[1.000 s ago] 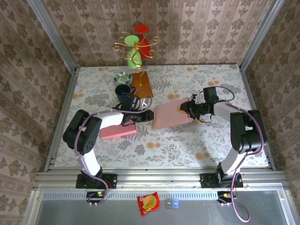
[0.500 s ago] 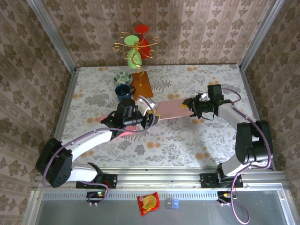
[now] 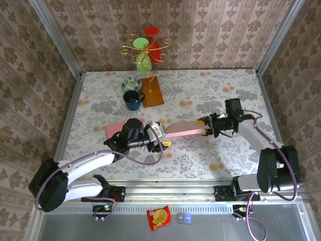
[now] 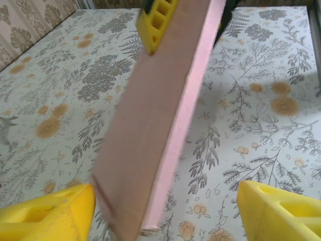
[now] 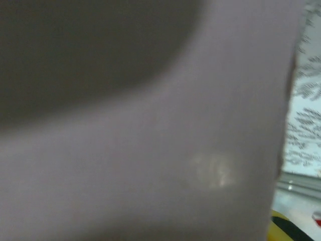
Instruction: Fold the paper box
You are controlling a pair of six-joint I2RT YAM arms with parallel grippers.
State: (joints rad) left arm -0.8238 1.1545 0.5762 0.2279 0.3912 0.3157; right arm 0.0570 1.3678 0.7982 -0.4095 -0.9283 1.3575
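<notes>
The paper box is a flat pink slab held off the table, seen nearly edge-on from above. My right gripper is shut on its right end. In the left wrist view the paper box runs away from the camera, and one yellow finger of the right gripper presses on its far end. My left gripper is open at the box's left end. Its yellow fingertips stand wide apart, with the box's near end between them, close to the left one. In the right wrist view the blurred pink box lies close against the camera.
A second flat pink piece lies on the flowered table under my left arm. At the back left stand a blue mug, a brown board, a patterned bowl and a gold wire stand.
My left gripper has opened and let go of the box's left end. Both arms and the box have moved toward the near edge, and the box has turned edge-on.
</notes>
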